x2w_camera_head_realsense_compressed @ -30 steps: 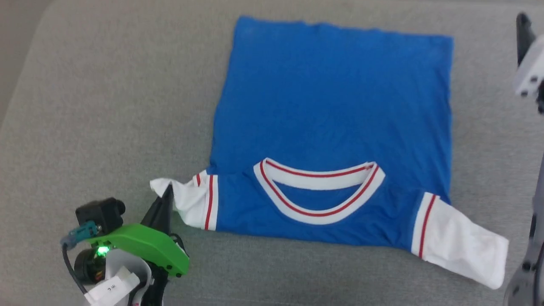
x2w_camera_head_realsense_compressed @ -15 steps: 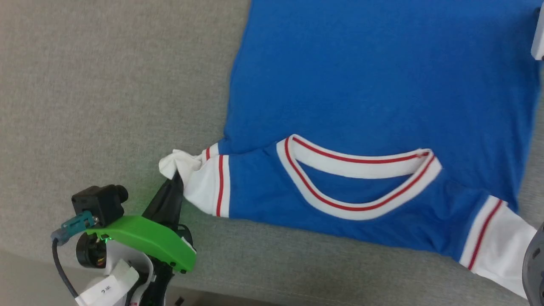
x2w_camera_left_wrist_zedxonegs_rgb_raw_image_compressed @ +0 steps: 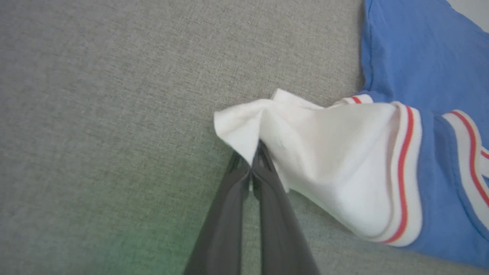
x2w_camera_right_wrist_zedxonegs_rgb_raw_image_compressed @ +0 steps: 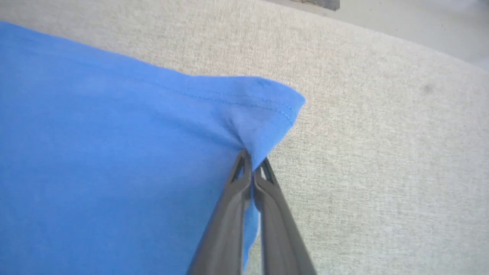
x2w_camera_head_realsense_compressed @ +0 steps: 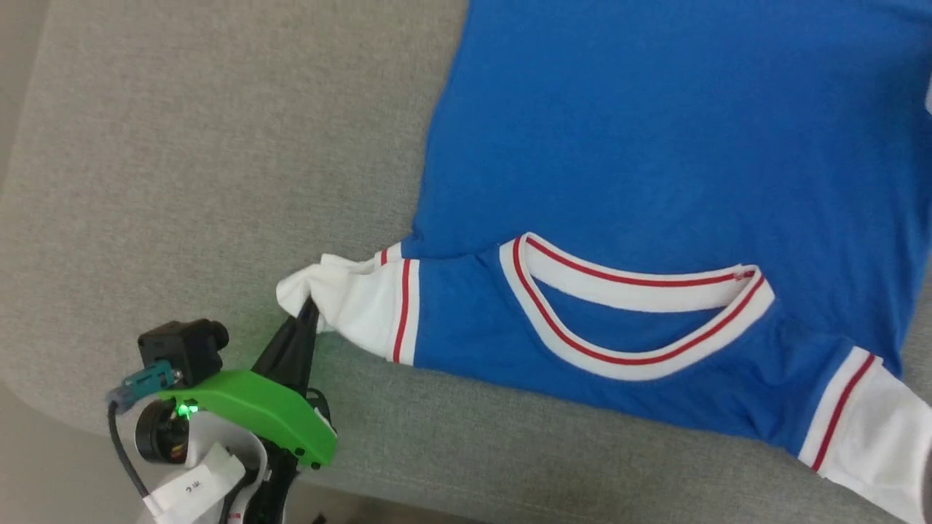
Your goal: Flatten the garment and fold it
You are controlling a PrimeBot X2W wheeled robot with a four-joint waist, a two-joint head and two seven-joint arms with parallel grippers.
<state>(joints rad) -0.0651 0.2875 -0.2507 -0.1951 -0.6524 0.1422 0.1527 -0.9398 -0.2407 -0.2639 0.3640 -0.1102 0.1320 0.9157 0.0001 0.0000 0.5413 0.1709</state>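
If one side is pulled harder than the other, the whole blue shirt (x2w_camera_head_realsense_compressed: 655,145) could be dragged crooked or bunched up on the grey bench (x2w_camera_head_realsense_compressed: 182,145). The near edge of the bench is close by, so some cloth could be pulled off it if the pull is made too far that way. The white sleeve (x2w_camera_left_wrist_zedxonegs_rgb_raw_image_compressed: 344,164) could be lost from the grip, because only a little bit of its end is pinched. The hem corner (x2w_camera_right_wrist_zedxonegs_rgb_raw_image_compressed: 267,110) could be dropped for the same reason. New wrinkles could also be made if either bit is lifted too fast.

The shirt is spread out on the bench, mostly flat, with its collar (x2w_camera_head_realsense_compressed: 633,320) turned toward the robot. The white sleeve is stuck out from the side of the shirt and is bunched up at its end. That end is squeezed tight between the left fingers (x2w_camera_left_wrist_zedxonegs_rgb_raw_image_compressed: 244,179), which are closed on it. The stitched hem corner is squeezed tight between the right fingers (x2w_camera_right_wrist_zedxonegs_rgb_raw_image_compressed: 244,179). In the right wrist view, blue cloth is seen on one side of these fingers and bare bench on the other.
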